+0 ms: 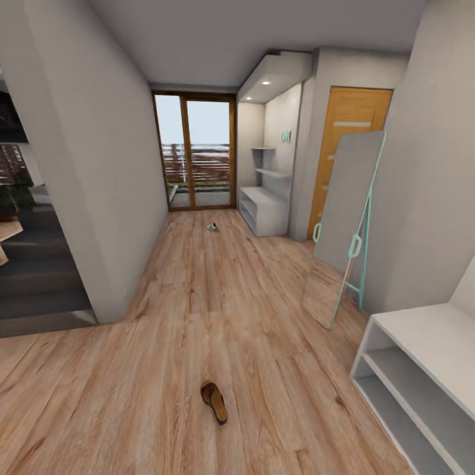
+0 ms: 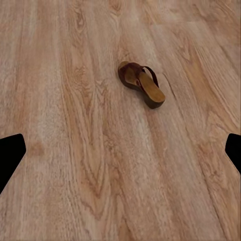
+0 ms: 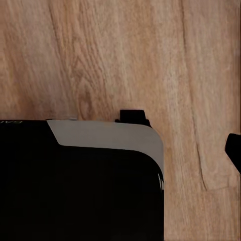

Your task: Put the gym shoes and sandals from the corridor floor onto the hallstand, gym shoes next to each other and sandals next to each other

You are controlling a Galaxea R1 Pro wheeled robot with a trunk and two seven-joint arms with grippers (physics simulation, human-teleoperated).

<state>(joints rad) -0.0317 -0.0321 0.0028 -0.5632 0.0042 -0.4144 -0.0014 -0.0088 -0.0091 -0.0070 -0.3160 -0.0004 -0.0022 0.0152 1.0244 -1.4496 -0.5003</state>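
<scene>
One brown sandal lies on the wood-plank corridor floor just ahead of me; the left wrist view shows the sandal with its tan footbed and brown strap. My left gripper hangs open above bare floor, short of the sandal, with nothing between its fingertips. A white gym shoe sits far down the corridor, small, near the light-grey hallstand, which has two staggered shelves above it. My right gripper hangs over the floor; one fingertip shows far out to the side, the other hidden behind my own dark body.
A similar light-grey low unit with two cubby tiers stands close at my right. A teal-framed standing mirror leans on the right wall. A wall corner juts in at the left. A glass door closes the corridor's far end.
</scene>
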